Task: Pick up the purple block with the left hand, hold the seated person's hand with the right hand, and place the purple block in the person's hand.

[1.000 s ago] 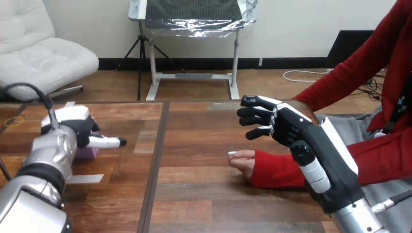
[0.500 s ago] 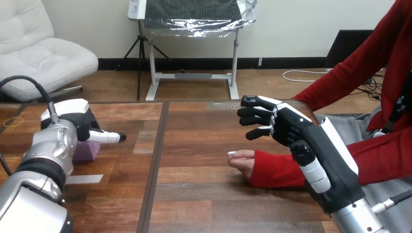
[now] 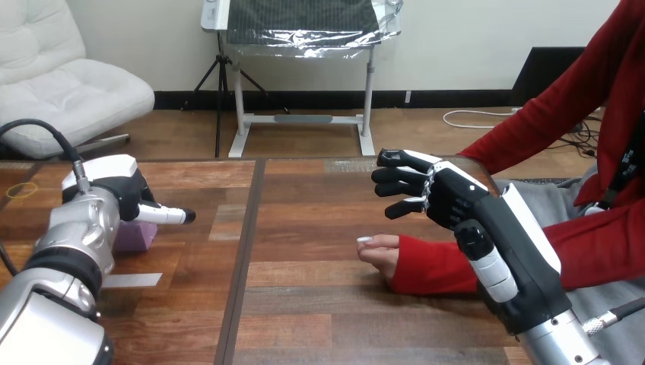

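The left hand (image 3: 114,194) has eased back over the purple block (image 3: 135,236) beneath it; whether it grips cannot be told, so the pickup looks unfinished. The right hand (image 3: 449,199) stays open above the person's hand (image 3: 380,251).

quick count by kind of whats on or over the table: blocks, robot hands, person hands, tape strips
purple block: 1
robot hands: 2 (left hand, right hand)
person's hand: 1
white tape strip: 1
total: 5
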You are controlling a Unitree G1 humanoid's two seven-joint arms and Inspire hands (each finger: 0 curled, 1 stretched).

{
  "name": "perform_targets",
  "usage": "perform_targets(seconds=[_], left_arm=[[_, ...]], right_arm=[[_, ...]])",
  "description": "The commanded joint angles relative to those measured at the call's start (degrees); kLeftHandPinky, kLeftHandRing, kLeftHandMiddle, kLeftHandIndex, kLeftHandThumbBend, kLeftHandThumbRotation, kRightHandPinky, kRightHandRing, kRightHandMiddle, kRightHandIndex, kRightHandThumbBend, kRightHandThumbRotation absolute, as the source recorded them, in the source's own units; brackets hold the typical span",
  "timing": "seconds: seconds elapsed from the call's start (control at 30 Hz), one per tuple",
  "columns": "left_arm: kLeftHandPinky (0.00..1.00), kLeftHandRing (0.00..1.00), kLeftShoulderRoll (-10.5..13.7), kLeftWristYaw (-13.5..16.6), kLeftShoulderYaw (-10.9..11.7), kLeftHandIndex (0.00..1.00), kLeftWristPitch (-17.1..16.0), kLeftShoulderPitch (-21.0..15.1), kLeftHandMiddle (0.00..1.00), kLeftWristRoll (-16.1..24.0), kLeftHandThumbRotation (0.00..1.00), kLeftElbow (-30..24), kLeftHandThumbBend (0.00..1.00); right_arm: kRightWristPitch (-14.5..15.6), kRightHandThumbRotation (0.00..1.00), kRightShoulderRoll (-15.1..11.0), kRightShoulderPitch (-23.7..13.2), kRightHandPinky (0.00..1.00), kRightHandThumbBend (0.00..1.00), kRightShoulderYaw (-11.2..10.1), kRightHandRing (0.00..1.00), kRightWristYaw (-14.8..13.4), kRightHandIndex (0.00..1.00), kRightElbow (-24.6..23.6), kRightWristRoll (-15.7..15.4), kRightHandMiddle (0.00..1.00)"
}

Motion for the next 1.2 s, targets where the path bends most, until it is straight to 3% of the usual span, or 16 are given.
perform_targets(seconds=[0.0, 0.4, 0.77, 1.17], left_arm=[[0.67, 0.69, 0.8, 2.0, 1.7, 0.73, -0.7, -4.2, 0.71, -1.4, 0.68, -1.6, 0.68], [0.7, 0.69, 1.0, 2.8, 3.4, 0.71, -0.9, -4.1, 0.7, -3.4, 0.6, -2.2, 0.68], [0.61, 0.65, 1.1, 3.4, 4.9, 0.69, -1.1, -4.1, 0.67, -5.2, 0.56, -2.6, 0.67], [0.5, 0.58, 1.8, 2.7, 9.3, 0.67, -3.6, -3.5, 0.62, -10.3, 0.47, -4.3, 0.63]], right_arm=[[0.1, 1.0, -0.1, -2.1, 0.65, 1.0, -1.0, 0.75, -0.7, 0.8, -3.1, 0.0, 0.77], [0.3, 1.0, -0.2, -2.2, 0.65, 1.0, -1.0, 0.75, -0.6, 0.8, -3.2, -0.3, 0.77], [0.2, 1.0, -0.3, -2.3, 0.66, 1.0, -0.9, 0.76, -0.5, 0.8, -3.2, -0.5, 0.78], [-0.1, 1.0, -0.3, -2.6, 0.66, 1.0, -1.0, 0.76, -0.2, 0.8, -2.7, 0.0, 0.78]])
